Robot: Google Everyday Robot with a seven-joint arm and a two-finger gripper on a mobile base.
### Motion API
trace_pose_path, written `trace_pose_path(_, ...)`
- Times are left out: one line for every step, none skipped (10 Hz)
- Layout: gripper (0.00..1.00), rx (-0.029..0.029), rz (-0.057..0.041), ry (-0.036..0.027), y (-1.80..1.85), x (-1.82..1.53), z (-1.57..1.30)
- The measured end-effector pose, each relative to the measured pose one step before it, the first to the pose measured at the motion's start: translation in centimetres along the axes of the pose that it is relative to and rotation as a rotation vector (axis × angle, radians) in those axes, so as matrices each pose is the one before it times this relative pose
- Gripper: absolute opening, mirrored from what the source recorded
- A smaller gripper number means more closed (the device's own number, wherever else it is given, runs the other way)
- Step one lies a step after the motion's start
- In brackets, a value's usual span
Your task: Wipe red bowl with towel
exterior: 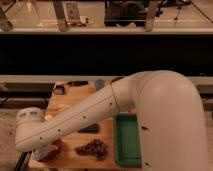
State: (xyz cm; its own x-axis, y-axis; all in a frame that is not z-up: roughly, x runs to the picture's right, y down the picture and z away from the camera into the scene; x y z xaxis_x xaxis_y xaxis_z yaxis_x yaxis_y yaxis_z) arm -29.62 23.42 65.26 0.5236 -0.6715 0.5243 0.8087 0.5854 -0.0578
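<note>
The red bowl (54, 149) sits at the front left corner of the wooden table (70, 102). Only its right part shows, the rest is behind my arm. A pale piece of towel (44, 152) lies in or over the bowl, under my hand. My gripper (41, 149) is at the end of the white arm (85, 117), which reaches across the table from the right. It is well above the bowl, mostly hidden behind the wrist.
A green tray (127, 140) lies at the front right. A bunch of dark grapes (92, 148) lies in front, between bowl and tray. A dark flat object (90, 129) lies behind the grapes. Small items (61, 89) stand at the table's back edge.
</note>
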Motion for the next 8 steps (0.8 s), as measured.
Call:
trace_pose_path(0.80,0.00160,0.00482,-0.00045,0.048,0.069,0.015)
trace_pose_path(0.80,0.00130,0.00330,-0.00076,0.026,0.046,0.028)
trace_pose_path(0.80,0.00133,0.00180,-0.00161,-0.023,-0.016,-0.002)
trace_pose_path(0.80,0.00866,0.00490,-0.00789,-0.023,-0.015,-0.112)
trace_pose_path(0.80,0.01937,0.00857,-0.00478,-0.028,0.058,-0.487)
trace_pose_path(0.80,0.02425,0.00699,0.00166,-0.096,0.073,-0.949)
trace_pose_path(0.80,0.02434,0.00898,0.00834,-0.312,0.075,-1.459)
trace_pose_path(0.80,0.02213,0.00670,0.00805,-0.427,-0.188,-1.426)
